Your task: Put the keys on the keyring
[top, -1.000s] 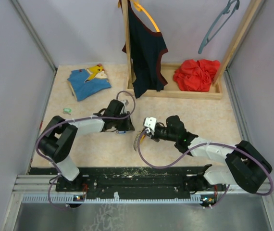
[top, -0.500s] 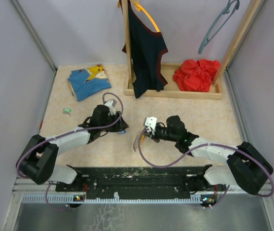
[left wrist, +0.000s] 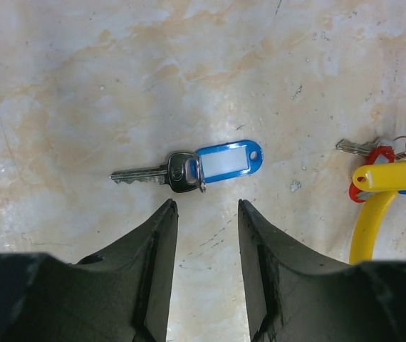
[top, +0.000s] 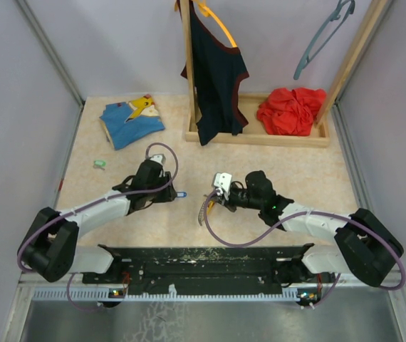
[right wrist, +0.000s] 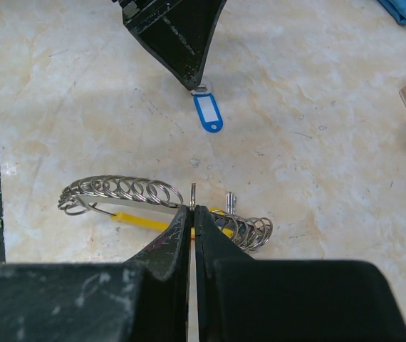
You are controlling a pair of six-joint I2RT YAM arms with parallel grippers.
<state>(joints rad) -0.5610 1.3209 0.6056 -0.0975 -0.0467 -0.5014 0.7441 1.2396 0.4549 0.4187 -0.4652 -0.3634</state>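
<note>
The blue key (left wrist: 217, 165), a metal blade on a blue tag, lies flat on the table just ahead of my left gripper (left wrist: 204, 210), which is open and empty. The key also shows in the top view (top: 181, 194) and in the right wrist view (right wrist: 209, 114). The keyring (right wrist: 117, 194), a curved band with several wire rings and a yellow piece, is held up over the table. My right gripper (right wrist: 192, 211) is shut on one thin ring of it. Its yellow tag (left wrist: 392, 174) and red piece (left wrist: 374, 158) show at the right of the left wrist view. The mint green key (top: 100, 164) lies far left.
A blue cloth (top: 132, 121) lies at the back left. A wooden rack (top: 260, 137) at the back holds a dark shirt (top: 217, 71) and a red cloth (top: 292, 110). A grey hanger (top: 324, 35) hangs at the back right.
My left gripper has drawn back to the left, off the blue key, which now lies uncovered on the table. The right gripper has stayed on the keyring.
</note>
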